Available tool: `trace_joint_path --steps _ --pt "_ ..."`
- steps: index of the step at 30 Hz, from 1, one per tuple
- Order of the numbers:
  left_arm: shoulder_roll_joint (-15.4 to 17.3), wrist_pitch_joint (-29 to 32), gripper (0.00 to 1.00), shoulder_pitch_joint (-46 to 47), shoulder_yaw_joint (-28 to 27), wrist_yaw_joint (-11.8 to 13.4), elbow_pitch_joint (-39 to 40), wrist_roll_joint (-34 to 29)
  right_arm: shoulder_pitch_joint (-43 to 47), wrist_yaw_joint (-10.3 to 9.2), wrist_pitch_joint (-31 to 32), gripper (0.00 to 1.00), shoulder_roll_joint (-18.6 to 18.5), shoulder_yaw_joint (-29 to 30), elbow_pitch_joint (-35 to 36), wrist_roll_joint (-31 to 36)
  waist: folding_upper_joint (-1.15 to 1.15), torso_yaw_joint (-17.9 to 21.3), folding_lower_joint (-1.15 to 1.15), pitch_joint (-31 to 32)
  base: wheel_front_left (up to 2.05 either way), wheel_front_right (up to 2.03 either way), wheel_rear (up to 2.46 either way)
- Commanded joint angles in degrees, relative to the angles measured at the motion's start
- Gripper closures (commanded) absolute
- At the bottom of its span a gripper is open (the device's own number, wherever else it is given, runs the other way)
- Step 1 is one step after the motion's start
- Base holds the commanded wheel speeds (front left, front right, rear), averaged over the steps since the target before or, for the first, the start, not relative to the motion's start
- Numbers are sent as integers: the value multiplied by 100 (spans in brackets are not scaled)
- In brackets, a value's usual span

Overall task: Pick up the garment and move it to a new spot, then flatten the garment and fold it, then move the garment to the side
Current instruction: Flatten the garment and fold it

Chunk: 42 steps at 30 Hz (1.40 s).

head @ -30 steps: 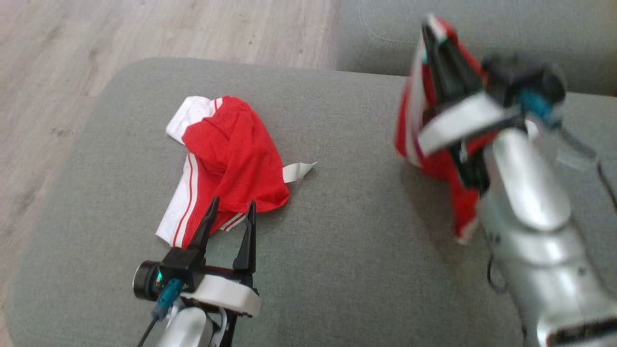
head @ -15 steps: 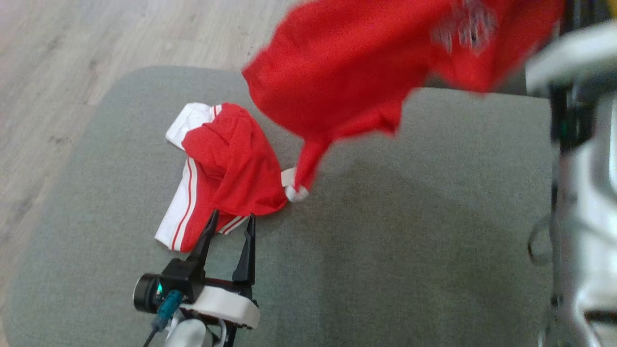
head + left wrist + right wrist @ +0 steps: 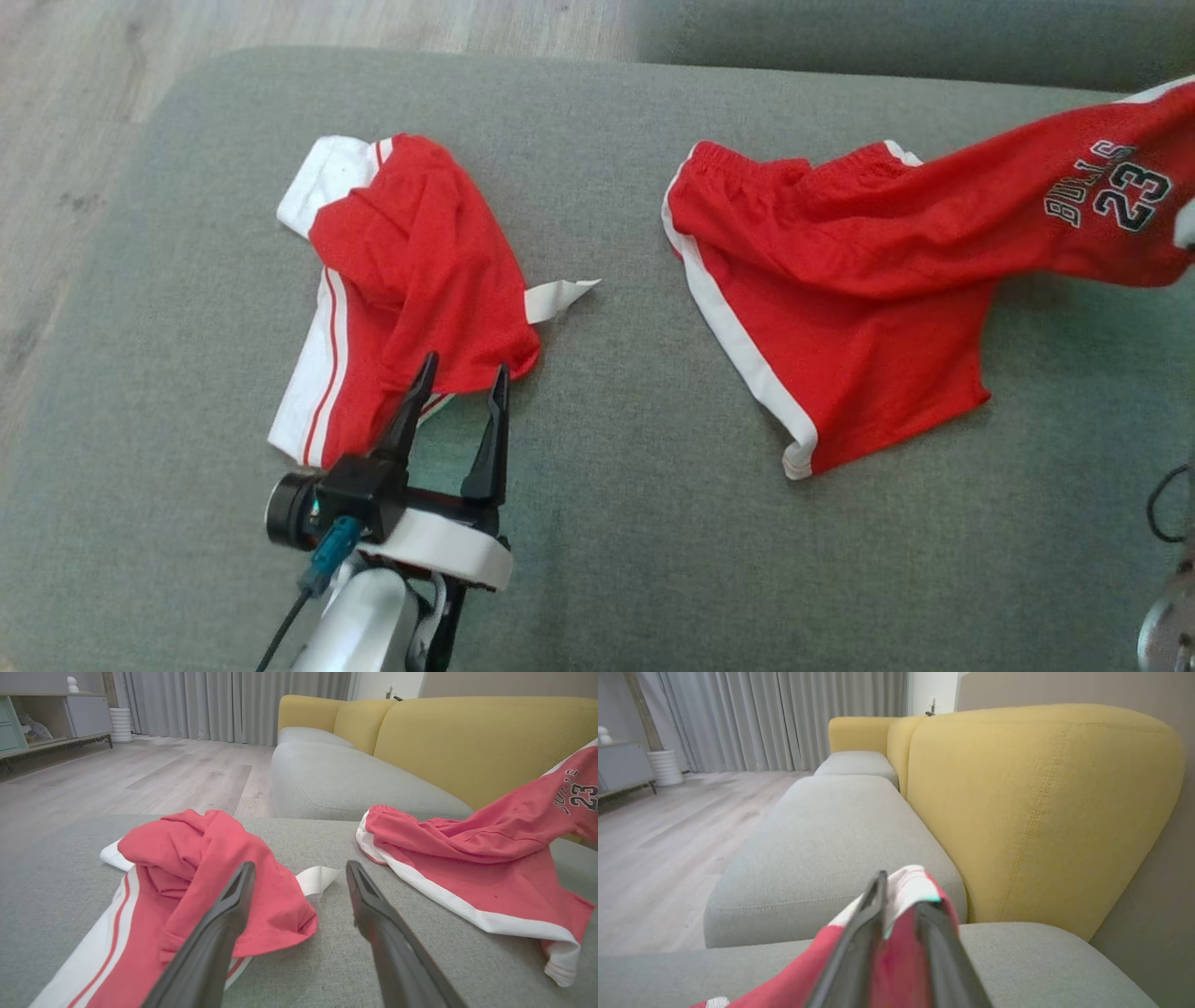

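Garment [image 3: 840,308], airborne a moment ago, now lies on the sofa cushion [image 3: 607,523], trailing left from the right claw [image 3: 901,896], which is clamped on its hem. Left claw [image 3: 465,366] wide. Relocation likely done; flattening next.

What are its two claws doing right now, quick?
Left gripper: open, holding nothing.
Right gripper: closed, holding the shorts.

Shorts [image 3: 840,308]: matt red cloth, fine mesh look. Sofa cushion [image 3: 607,523]: rough woven grey fabric. Floor [image 3: 75,140]: smooth wood.
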State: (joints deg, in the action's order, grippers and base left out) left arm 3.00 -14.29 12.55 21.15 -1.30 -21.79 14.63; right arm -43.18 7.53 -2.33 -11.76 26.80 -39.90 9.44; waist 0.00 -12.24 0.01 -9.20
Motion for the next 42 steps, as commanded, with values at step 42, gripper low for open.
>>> trace_joint_path --steps 42 --pt "-11 -71 0 -115 -361 51 208 1 3581 -4 -857 0 887 -3171 2453 -1762 0 654 -1 659 0 0 0"
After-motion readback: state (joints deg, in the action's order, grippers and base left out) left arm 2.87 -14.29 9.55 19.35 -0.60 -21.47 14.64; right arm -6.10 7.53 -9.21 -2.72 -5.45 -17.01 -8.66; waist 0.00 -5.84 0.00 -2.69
